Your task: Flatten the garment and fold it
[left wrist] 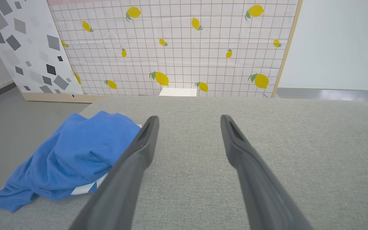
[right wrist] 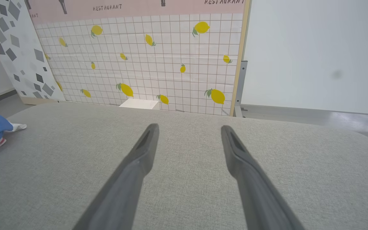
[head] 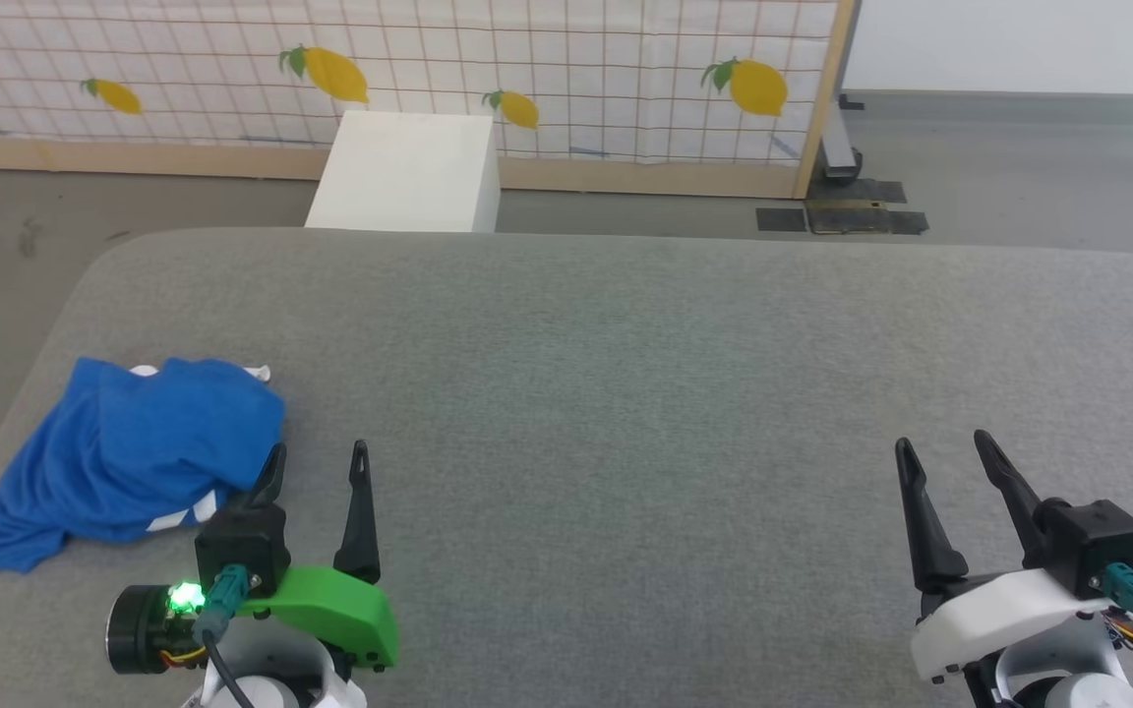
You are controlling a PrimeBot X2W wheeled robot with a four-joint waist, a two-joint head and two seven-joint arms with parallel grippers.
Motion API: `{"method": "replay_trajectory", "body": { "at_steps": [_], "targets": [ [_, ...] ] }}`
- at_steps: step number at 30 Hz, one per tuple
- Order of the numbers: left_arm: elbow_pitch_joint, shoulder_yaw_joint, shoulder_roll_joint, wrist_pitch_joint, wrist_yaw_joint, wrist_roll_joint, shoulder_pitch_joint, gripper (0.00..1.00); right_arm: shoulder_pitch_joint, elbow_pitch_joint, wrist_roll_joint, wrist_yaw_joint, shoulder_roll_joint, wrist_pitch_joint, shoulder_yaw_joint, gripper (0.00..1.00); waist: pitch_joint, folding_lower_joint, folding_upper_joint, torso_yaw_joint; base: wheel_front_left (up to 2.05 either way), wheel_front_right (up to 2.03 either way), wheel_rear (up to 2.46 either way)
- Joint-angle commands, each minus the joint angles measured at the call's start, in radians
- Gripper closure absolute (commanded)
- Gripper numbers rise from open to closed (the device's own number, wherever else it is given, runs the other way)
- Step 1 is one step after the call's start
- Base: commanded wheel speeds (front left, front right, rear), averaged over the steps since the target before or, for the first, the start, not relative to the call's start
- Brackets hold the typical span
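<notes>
Grey fabric-covered padding forms the work surface (head: 645, 354), which spans the head view from edge to edge and has a rounded far-left corner. Behind it stands a white grid-patterned panel printed with yellow lemons (head: 576, 69), framed in pale wood, with a white box (head: 407, 172) on the grey floor (head: 1019, 167) between the panel and the surface. The garment (head: 129, 457) lies crumpled in a loose heap at the left side of the surface, near its left edge; it is royal blue, with small white portions showing at its far side and a white patch along its near edge. The left gripper (head: 320, 447) sits at the lower left with its jaws spread apart and nothing between them. Its left finger stands just beside the near-right edge of the heap; it is held above the cloth's height and does not touch it. The right gripper (head: 942, 439) sits at the lower right over bare padding, well apart from the garment, jaws likewise spread and empty. Both sets of fingers point away from the robot toward the panel.
</notes>
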Motion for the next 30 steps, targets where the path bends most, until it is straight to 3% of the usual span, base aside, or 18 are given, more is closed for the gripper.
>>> {"method": "replay_trajectory", "body": {
  "at_steps": [1, 30],
  "targets": [
    [0.005, -0.003, -0.002, -0.012, 0.005, -0.016, 0.007, 0.0, 0.018, 0.003, 0.012, 0.0, 0.0, -0.013, -0.005, 0.0, 0.0, 0.0, 0.0, 0.015, 0.0, 0.0, 0.0],
    [0.015, -0.012, -0.003, -0.072, 0.031, -0.037, 0.033, 0.0, 0.05, 0.021, 0.061, -0.001, 0.0, -0.073, -0.026, 0.0, 0.006, 0.0, 0.0, 0.208, 0.0, 0.0, 0.0]
  ]
}}
